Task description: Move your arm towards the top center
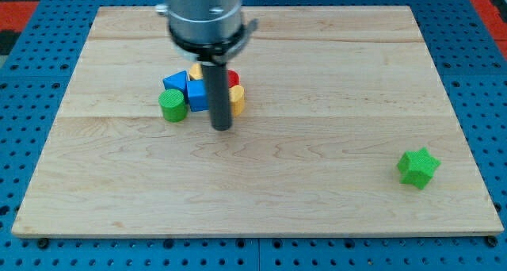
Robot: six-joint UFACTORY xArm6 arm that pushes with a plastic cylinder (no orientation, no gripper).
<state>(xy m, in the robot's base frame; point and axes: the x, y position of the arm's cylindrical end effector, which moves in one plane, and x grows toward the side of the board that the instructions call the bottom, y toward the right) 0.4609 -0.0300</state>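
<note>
My dark rod comes down from the arm's grey head at the view's top, and my tip [223, 127] rests on the wooden board [317, 184], left of centre. Just above and left of the tip is a tight cluster of blocks: a green cylinder [173, 106], a blue triangular block [175, 82], a blue cube [197, 97], a yellow block [195, 71], a red block [233, 78] and another yellow block [237, 99]. The rod hides part of the cluster. The tip stands at the cluster's lower right edge. A green star-shaped block [417, 167] lies alone at the lower right.
The board lies on a blue perforated surface [24, 144]. A red area [22, 9] shows at the top left corner.
</note>
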